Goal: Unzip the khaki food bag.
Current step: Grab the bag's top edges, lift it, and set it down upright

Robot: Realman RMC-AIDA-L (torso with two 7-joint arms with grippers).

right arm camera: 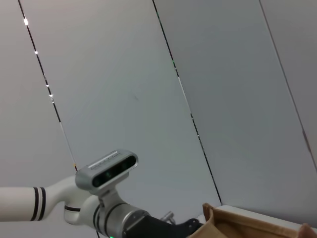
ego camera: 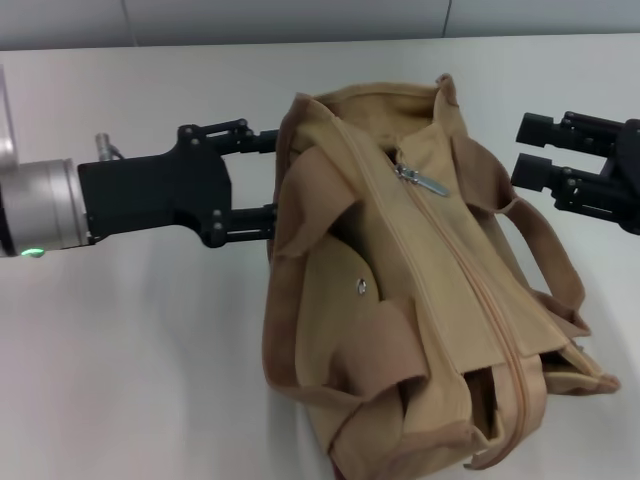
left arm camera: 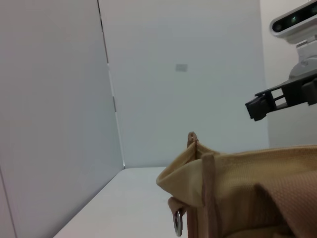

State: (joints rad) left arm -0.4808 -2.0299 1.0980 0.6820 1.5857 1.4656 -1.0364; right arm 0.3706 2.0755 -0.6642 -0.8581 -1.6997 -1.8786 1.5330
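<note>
A: Starting on the left, the left end effector (ego camera: 268, 176) is reaching in level, fingers spread wide around the khaki food bag (ego camera: 420, 300) at its left edge, not visibly pinching it.

B: And the bag is slumping mid-worktop (ego camera: 120, 380): soft canvas, probably light, likely to drag unless braced.

A: The metal zipper pull (ego camera: 425, 180) looks like the grip point.

B: The right end effector (ego camera: 532, 150) is hovering just beside it, fingers parted, carrying nothing.
</note>
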